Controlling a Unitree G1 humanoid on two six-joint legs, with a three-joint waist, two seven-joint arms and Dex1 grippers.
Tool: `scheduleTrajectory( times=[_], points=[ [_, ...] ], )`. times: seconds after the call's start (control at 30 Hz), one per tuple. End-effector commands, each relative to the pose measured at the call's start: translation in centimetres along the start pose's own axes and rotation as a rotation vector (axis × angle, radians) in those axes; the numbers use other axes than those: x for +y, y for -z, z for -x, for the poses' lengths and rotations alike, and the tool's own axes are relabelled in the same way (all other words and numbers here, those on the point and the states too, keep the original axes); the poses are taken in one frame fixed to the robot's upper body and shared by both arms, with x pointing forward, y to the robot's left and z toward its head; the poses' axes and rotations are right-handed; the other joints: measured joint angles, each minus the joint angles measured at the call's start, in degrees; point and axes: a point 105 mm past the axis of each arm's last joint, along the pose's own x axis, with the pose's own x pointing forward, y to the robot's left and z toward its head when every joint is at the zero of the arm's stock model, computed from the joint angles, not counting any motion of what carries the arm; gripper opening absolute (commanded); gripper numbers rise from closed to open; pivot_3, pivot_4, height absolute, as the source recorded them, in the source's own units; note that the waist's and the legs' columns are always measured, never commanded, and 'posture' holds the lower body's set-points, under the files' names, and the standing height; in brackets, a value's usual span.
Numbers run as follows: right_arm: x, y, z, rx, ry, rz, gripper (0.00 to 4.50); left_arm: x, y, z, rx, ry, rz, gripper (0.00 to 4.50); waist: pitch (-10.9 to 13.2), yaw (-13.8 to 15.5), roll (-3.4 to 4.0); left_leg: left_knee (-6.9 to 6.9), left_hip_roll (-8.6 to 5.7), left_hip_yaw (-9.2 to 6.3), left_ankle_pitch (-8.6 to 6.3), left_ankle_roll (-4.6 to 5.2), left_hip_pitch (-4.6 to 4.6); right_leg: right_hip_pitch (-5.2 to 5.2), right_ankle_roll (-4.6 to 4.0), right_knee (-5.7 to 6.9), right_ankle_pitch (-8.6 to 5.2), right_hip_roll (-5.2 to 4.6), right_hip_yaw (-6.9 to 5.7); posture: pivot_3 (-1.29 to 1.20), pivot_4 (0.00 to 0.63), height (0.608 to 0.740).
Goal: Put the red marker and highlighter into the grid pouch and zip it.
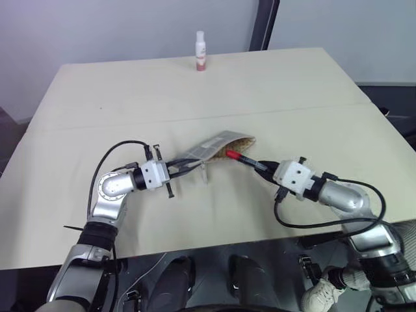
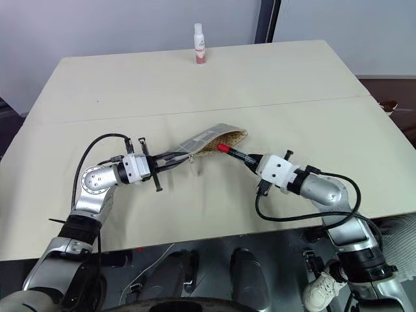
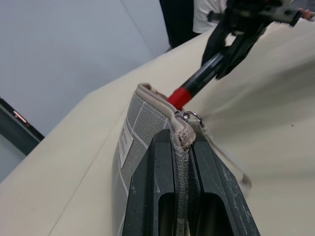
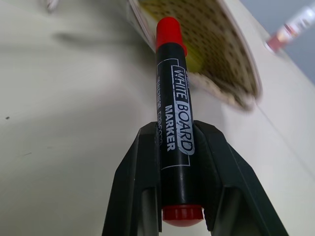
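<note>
Left gripper (image 1: 185, 166): its two black fingers are pinched tight on one edge of the grid pouch (image 1: 211, 148), holding that end up off the table (image 1: 130, 97).

Right gripper (image 1: 263, 167): its fingers are clamped on the red marker (image 1: 242, 158), gripping the black body near the back end.

Red marker: red cap first, aimed at about 10 o'clock from the right gripper. The cap tip is right at the pouch's open mouth, touching or just beside the rim; I cannot tell if it is inside yet.

Grid pouch: in the middle of the table, mouth open toward 3 o'clock, spotted lining showing inside.

Highlighter (image 4: 196, 63): a bit of bright yellow shows inside the pouch just behind the marker. It looks like the highlighter, but I cannot be sure.

Zipper pull (image 3: 191, 116): the little metal ring sits at the pinched corner. The zipper is not closed.

White bottle (image 1: 200, 51): far off at 12 o'clock, well apart from everything.

What could go wrong: the cap may bump the soft rim and fold the mouth shut. The marker may push the pouch out of the left pinch. Letting go too soon could drop the marker onto the table.
</note>
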Motion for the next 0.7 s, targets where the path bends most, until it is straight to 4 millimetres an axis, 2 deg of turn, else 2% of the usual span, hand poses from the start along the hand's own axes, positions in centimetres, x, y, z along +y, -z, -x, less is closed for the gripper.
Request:
scheduleTrajectory(
  times=[0.03,0.1,0.23,0.4,0.57,0.67,0.7],
  points=[
    [-0.7,-1.3,-0.7,-0.041,-0.060,0.169,0.43,-0.6,-1.1,-0.4,-0.038,0.066,-0.062,0.00,0.00,-0.01,0.00,0.00,0.00,0.00,0.00,0.00,0.00,0.00,0.00,0.00,0.00,0.00,0.00,0.00,0.150,0.740],
    [-0.5,-1.8,-1.2,-0.064,-0.122,0.271,0.43,-1.1,-1.2,-0.5,-0.046,0.097,-0.061,0.00,0.00,-0.02,0.00,-0.01,-0.01,0.00,0.00,0.00,0.00,0.00,0.00,-0.01,0.00,0.00,0.00,0.00,0.150,0.740],
    [0.0,-2.8,-1.8,-0.150,-0.218,0.353,0.43,-1.7,-1.8,-0.9,-0.075,0.150,-0.074,0.00,0.00,-0.03,0.00,-0.03,0.00,0.00,0.00,0.00,0.00,0.00,0.00,-0.01,0.00,0.01,0.00,0.00,0.150,0.740],
    [1.1,-2.3,-3.1,-0.190,-0.322,0.438,0.43,-2.1,-2.2,-1.2,-0.103,0.193,-0.066,0.00,0.00,-0.07,0.00,-0.02,-0.01,0.00,0.00,0.00,0.00,0.00,0.00,-0.01,0.00,0.01,0.00,0.00,0.150,0.740],
    [-0.3,-1.2,-4.8,-0.158,-0.243,0.462,0.43,-2.0,-2.4,-1.3,-0.107,0.179,-0.077,0.00,0.00,-0.19,0.00,-0.03,0.00,0.00,0.01,-0.01,0.04,-0.01,-0.03,0.02,0.01,0.04,0.01,0.00,0.150,0.740],
    [-0.7,-0.5,-4.5,-0.133,-0.216,0.443,2.02,-1.8,-2.2,-1.2,-0.096,0.152,-0.070,0.00,0.00,0.02,0.00,-0.04,-0.01,0.00,0.01,-0.01,0.03,-0.02,-0.01,0.02,0.02,0.04,0.02,0.00,0.150,0.740],
    [-0.9,-0.6,-4.2,-0.137,-0.202,0.434,2.42,-1.8,-2.2,-1.1,-0.092,0.144,-0.067,0.00,0.00,0.00,0.00,-0.04,-0.01,0.00,0.01,-0.01,0.02,-0.02,0.00,0.01,0.02,0.04,0.02,0.00,0.150,0.740]
  ],
)
